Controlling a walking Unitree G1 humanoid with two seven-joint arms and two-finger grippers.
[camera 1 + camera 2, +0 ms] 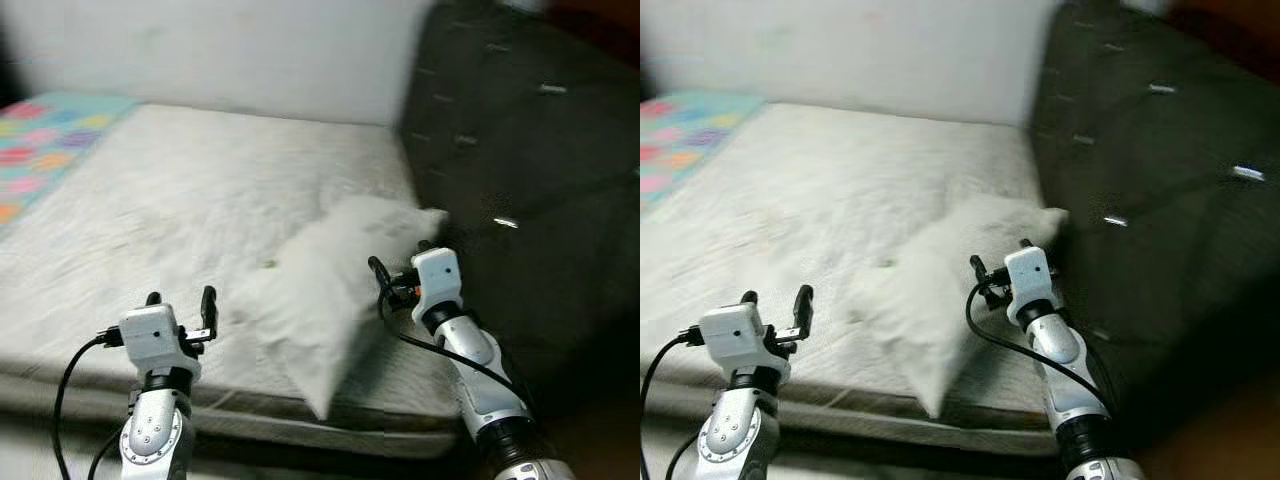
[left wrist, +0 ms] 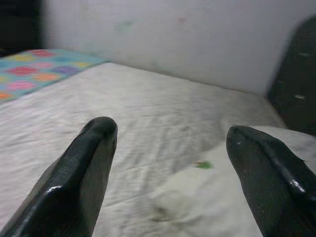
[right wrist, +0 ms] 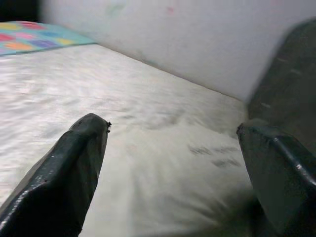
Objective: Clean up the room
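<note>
Left eye view first: the bed takes up most of what lies before me, a wide mattress under a pale, wrinkled sheet, running back to a white wall. Along its right edge stands a dark tufted headboard with small shiny buttons. At the far left corner of the bed lies a colourful patterned blanket in pink, blue and yellow patches.

Next in size is the white pillow, lying aslant near the front right corner of the mattress. One tip points toward the headboard and the opposite tip reaches the front edge of the bed.

My right gripper is up over the bed, just beside the pillow's headboard end, between pillow and headboard. In the right wrist view its two fingers stand wide apart with the pillow's cloth between and beyond them, holding nothing; whether they touch the cloth I cannot tell.

My left gripper hovers over the front edge of the mattress, just left of the pillow and apart from it. Its fingers are likewise spread wide and hold nothing, with bare sheet between them.

Smallest of all, a tiny green print shows on the pillow's cloth near its left side, ahead of my left gripper.
</note>
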